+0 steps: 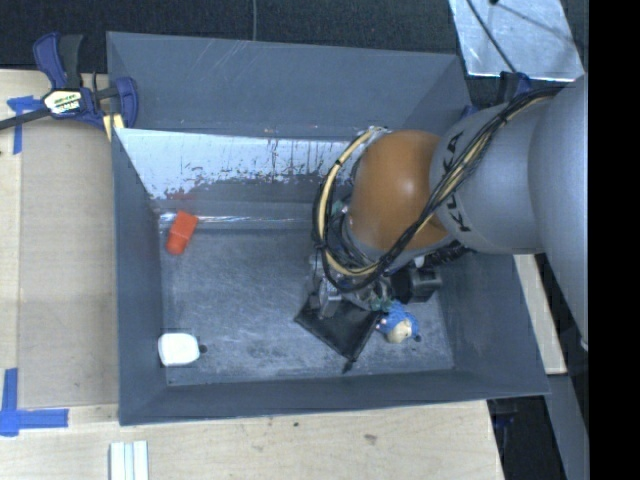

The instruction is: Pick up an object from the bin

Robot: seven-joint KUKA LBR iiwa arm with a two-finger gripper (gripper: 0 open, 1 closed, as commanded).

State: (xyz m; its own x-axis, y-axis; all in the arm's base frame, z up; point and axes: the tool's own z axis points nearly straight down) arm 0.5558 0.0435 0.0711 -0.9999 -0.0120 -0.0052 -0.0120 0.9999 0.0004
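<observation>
My gripper (333, 296) is low in the right half of the bin, just above a flat black, roughly square thing (340, 330) that lies tilted on the floor near the front wall. Whether it touches the black thing is hidden by the wrist. Right beside it, to the right, lies a small blue, white and yellow thing (397, 325).
A small orange block (181, 233) lies at the back left of the bin floor. Near the front left corner rests a white rounded thing with a dark tip (179, 349). The arm with its orange cover and cables hangs over the bin's right half.
</observation>
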